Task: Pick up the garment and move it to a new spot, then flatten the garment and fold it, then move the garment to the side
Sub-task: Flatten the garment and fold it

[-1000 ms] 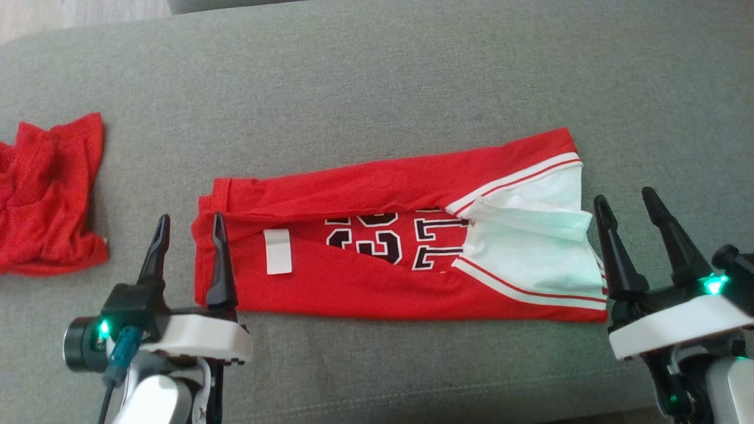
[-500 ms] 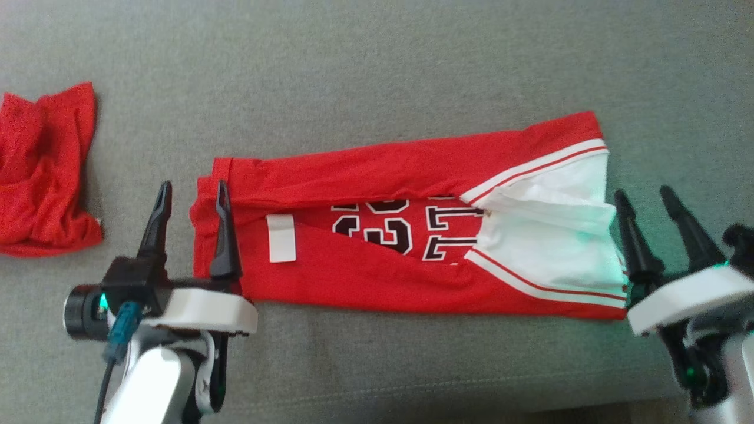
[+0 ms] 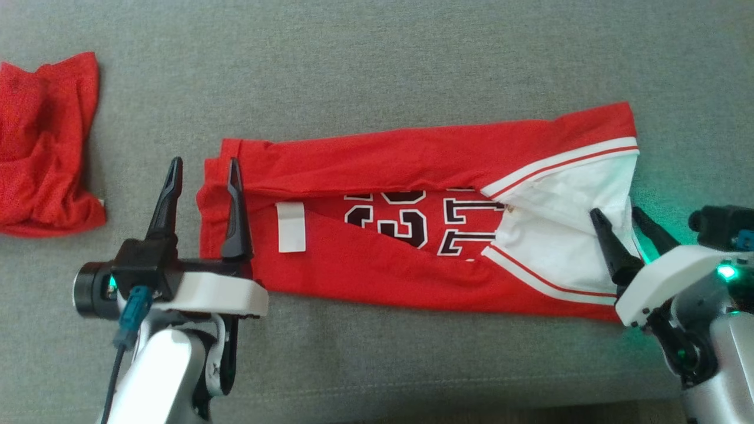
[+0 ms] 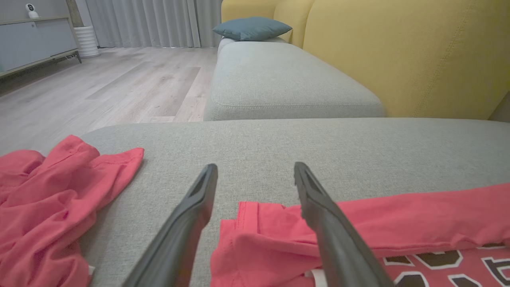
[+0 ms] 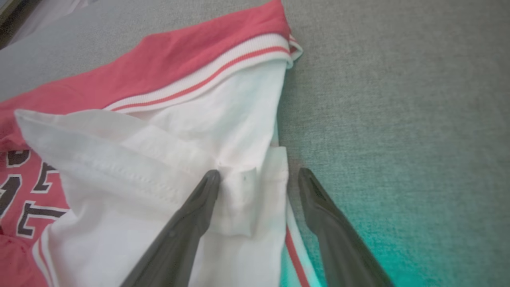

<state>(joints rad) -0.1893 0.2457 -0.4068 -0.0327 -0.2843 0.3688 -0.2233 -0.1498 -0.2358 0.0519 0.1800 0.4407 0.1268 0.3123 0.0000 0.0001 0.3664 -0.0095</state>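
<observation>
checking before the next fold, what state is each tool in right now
Left tool: open, holding nothing, at the red end of the garment.
Right tool: open, holding nothing, over the garment's white end.

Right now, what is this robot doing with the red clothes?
A two-armed robot is working on a red and white garment, which lies folded into a long band on a grey cushion. The left gripper is open and straddles the red end. The right gripper is open and straddles the edge of the white end. Neither has closed on the garment yet. A second red cloth lies crumpled off to the robot's left.
</observation>
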